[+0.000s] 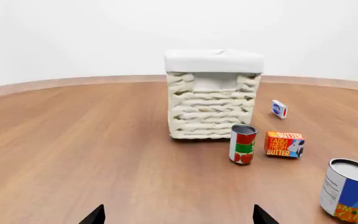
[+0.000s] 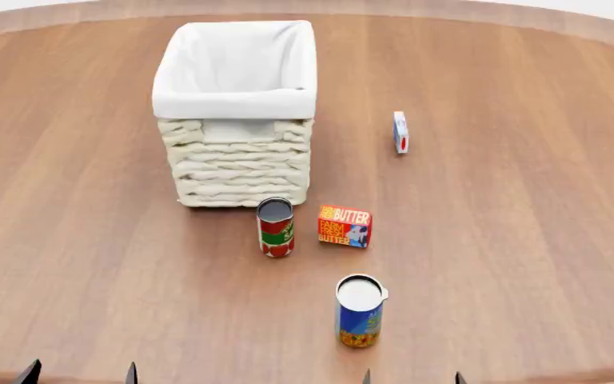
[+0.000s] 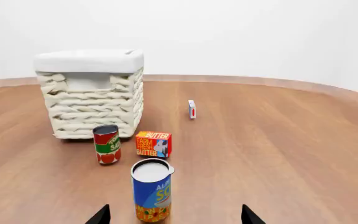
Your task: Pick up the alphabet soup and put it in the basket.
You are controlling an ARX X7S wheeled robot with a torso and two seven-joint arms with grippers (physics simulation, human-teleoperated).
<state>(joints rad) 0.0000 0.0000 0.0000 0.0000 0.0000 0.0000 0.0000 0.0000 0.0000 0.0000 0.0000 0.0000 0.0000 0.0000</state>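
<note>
The alphabet soup (image 2: 360, 312), a small blue can with an orange lower band and pale top, stands upright on the wooden table near its front edge. It also shows in the right wrist view (image 3: 151, 190) and the left wrist view (image 1: 347, 190). The basket (image 2: 237, 112), cream wicker with a white liner, stands farther back; it shows in the left wrist view (image 1: 213, 95) and the right wrist view (image 3: 92, 93). My right gripper (image 3: 174, 217) is open and empty, just short of the soup. My left gripper (image 1: 177, 217) is open and empty, left of the soup.
A red-and-green can (image 2: 275, 227) stands in front of the basket. An orange butter box (image 2: 344, 226) lies beside it. A small blue-and-white box (image 2: 400, 132) stands on edge to the right of the basket. The table's (image 2: 520, 240) front edge is near my grippers.
</note>
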